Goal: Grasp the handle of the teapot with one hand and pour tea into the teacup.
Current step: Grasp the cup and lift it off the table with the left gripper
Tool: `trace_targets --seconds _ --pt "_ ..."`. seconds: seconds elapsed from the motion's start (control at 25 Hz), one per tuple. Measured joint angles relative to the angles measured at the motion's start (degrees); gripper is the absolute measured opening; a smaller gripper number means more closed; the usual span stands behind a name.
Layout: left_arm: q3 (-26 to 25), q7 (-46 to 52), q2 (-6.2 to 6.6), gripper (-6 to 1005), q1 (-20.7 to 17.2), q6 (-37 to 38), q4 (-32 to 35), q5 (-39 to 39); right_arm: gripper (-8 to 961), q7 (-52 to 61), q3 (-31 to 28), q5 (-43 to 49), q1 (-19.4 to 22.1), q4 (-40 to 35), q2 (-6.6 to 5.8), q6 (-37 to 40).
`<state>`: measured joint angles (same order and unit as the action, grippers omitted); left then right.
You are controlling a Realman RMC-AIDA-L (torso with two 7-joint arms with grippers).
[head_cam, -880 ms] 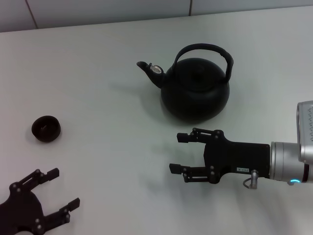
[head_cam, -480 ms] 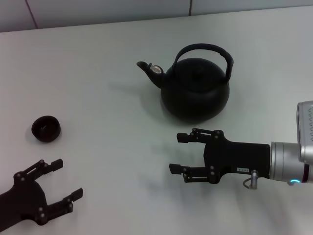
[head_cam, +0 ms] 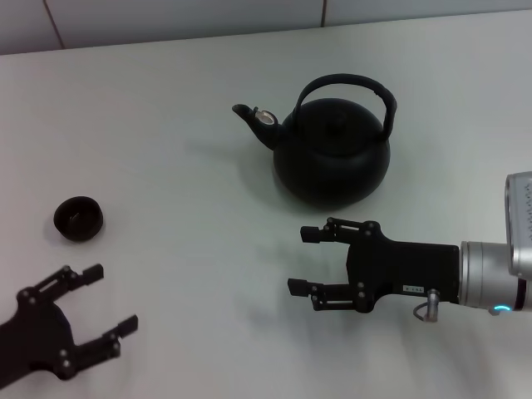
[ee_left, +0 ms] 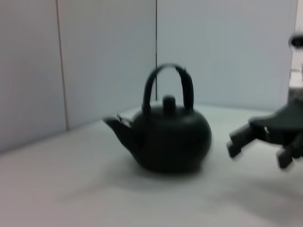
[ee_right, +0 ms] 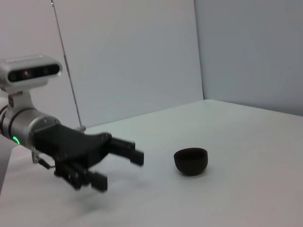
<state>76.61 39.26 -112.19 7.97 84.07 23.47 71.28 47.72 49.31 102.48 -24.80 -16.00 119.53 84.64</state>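
The round black teapot (head_cam: 332,158) stands at the middle back of the white table, spout pointing left, its arched handle (head_cam: 345,83) upright over the lid. It also shows in the left wrist view (ee_left: 168,139). The small black teacup (head_cam: 79,219) sits at the left, and also shows in the right wrist view (ee_right: 191,161). My right gripper (head_cam: 303,259) is open and empty, in front of the teapot and apart from it. My left gripper (head_cam: 112,298) is open and empty at the front left, a little in front of the teacup.
The white table (head_cam: 183,183) ends at a pale tiled wall (head_cam: 166,21) along the back. The right arm's silver wrist (head_cam: 490,278) reaches in from the right edge.
My left gripper moved slightly up and a little toward the teacup. The right gripper, teapot and teacup have not moved.
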Motion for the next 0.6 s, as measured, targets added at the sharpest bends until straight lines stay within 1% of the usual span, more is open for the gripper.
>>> trace_targets --seconds 0.04,0.08,0.12,0.16,0.2,0.24,0.28,0.32,0.4,0.56,0.6 --pt "-1.55 -0.31 -0.31 837 -0.46 0.86 0.33 -0.08 791 0.0 -0.01 0.0 0.01 0.0 0.0 0.01" --pt "-7.45 -2.13 -1.85 837 -1.59 1.53 0.69 -0.15 791 0.0 0.0 0.0 0.06 0.0 0.0 0.0" --pt "-7.45 -2.13 -1.85 837 -1.59 1.53 0.69 -0.15 791 0.0 0.0 0.0 0.06 0.0 0.0 0.0" --pt "-11.63 -3.53 -3.09 837 -1.99 1.13 0.75 -0.05 791 0.0 0.0 0.0 0.1 0.0 0.0 0.0" --pt "-11.63 -3.53 -3.09 837 -1.99 1.13 0.75 -0.05 791 0.0 0.0 0.0 0.1 0.0 0.0 0.0" --pt "-14.06 -3.71 -3.7 837 -1.99 0.72 0.75 0.05 791 0.0 0.0 0.0 0.13 0.0 0.0 0.0" --pt "-15.46 -3.56 -4.05 837 -1.87 0.22 0.69 0.14 791 0.0 0.0 0.0 0.16 0.0 0.0 0.0" --pt "-16.67 -2.88 -4.27 837 -1.46 -0.57 0.6 0.08 791 0.0 -0.01 0.0 0.2 0.0 0.0 0.01" --pt "-17.21 -1.51 -4.39 838 -0.54 -2.37 0.45 0.1 791 0.0 0.0 0.0 0.25 0.0 0.0 0.01" --pt "-17.03 0.04 -4.58 838 1.78 -7.27 0.36 0.15 790 0.0 0.0 0.0 0.18 0.0 0.0 0.09" --pt "-17.03 0.04 -4.58 838 1.78 -7.27 0.36 0.15 790 0.0 0.0 0.0 0.18 0.0 0.0 0.09"
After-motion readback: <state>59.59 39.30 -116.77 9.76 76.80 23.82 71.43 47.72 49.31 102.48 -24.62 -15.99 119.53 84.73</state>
